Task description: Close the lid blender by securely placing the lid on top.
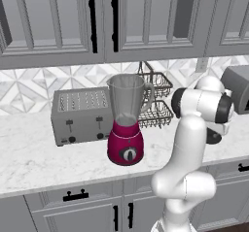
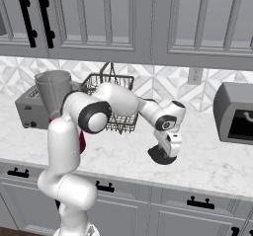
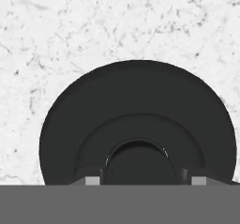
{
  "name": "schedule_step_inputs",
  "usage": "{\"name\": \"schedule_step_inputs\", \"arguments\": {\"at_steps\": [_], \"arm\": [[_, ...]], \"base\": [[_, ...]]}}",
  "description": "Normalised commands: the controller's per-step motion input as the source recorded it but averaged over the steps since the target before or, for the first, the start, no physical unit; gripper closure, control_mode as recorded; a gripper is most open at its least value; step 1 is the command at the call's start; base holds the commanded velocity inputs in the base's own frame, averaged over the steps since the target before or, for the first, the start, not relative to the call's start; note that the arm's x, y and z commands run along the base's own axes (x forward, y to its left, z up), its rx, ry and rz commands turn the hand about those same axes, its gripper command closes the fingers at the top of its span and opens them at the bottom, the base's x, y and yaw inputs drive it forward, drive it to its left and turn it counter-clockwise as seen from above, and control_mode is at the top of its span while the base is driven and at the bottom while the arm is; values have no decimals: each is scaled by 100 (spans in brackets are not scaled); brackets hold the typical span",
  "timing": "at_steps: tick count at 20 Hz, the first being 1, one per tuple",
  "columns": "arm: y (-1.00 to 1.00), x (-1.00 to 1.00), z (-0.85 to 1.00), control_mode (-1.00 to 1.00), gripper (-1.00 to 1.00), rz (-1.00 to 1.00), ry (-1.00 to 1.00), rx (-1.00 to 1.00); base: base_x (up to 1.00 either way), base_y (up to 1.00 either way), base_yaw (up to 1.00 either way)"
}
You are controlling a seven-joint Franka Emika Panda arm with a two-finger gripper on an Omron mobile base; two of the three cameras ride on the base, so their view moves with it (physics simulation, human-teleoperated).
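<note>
**Lid on the bench, jaws low over it**

Going left to right, we see the toaster point(image 1: 80, 115), then the blender point(image 1: 126, 122) with its jar open on top, then the wire basket point(image 1: 158, 102) behind. Well to the right, the lid point(image 2: 159, 156) lies flat on the marble bench point(image 1: 29, 158), apart from the blender. Our gripper point(image 2: 170, 148) hangs just above it; the jaws stand open. We judge the lid light, stiff and smooth, so a little slippery. Its raised centre knob point(image 3: 139, 164) looks the surest place to pinch.
</note>
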Motion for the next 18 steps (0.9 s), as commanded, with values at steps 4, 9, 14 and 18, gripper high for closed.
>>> {"name": "schedule_step_inputs", "arguments": {"at_steps": [4, 9, 14, 18], "arm": [[5, -4, -55, -100, 100, 0, 0, 0], [0, -26, 19, -100, 100, -2, -15, 1], [0, 0, 59, -100, 100, 0, -16, 0], [0, -10, 78, -100, 100, -2, -15, 0]], "base": [[0, 0, 0], [0, 0, 0], [0, 0, 0], [0, 0, 0]]}}
